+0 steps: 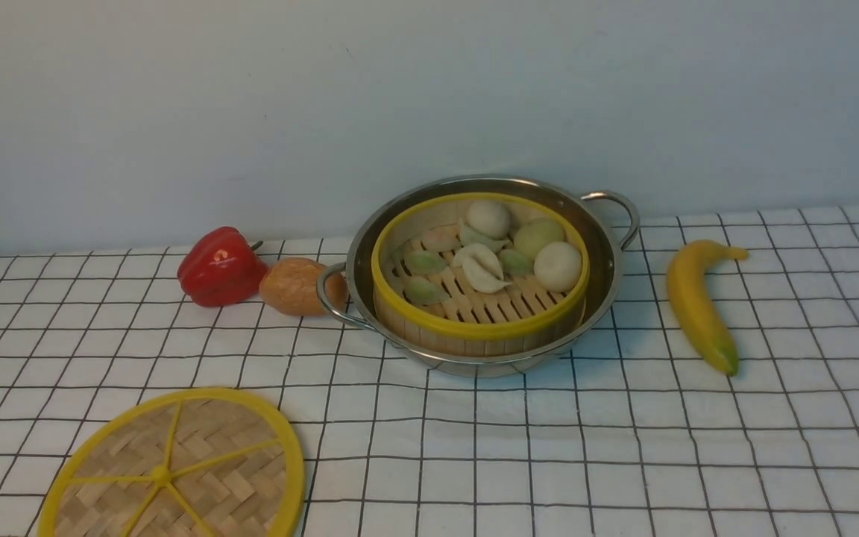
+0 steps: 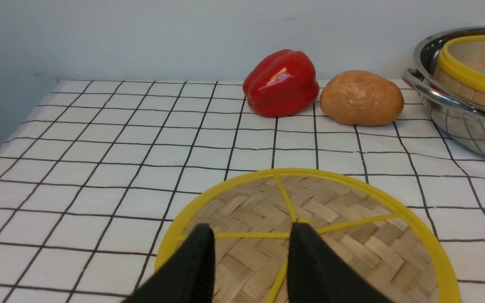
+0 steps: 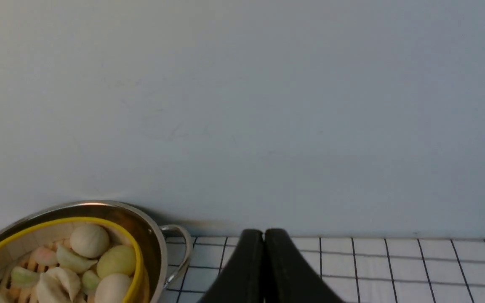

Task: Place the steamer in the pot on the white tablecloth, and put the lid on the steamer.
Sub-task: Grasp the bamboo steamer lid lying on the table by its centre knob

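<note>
Item: lid (image 2: pixel 331 210), flat, lower left; left pincer (image 2: pixel 251 237) open over it; right pincer (image 3: pixel 263 237) closed, empty. Risk: you pinch a thin spoke loosely and the lid could slip, landing askew on steamer (image 1: pixel 479 326).

toward the far edge of the table (image 1: pixel 623 462), left of the middle: glossy red bell pepper (image 1: pixel 221 267), stem pointing at the pale blue-grey wall (image 1: pixel 429 97) behind. just beside it on the right, brown crusty bread roll (image 1: pixel 293 286), lying lengthwise along that edge; hard to tell whether touching. on the right half, well apart from both: curved yellow banana (image 1: pixel 698 306), green tip toward the near edge, stem end toward the far right corner.
</note>
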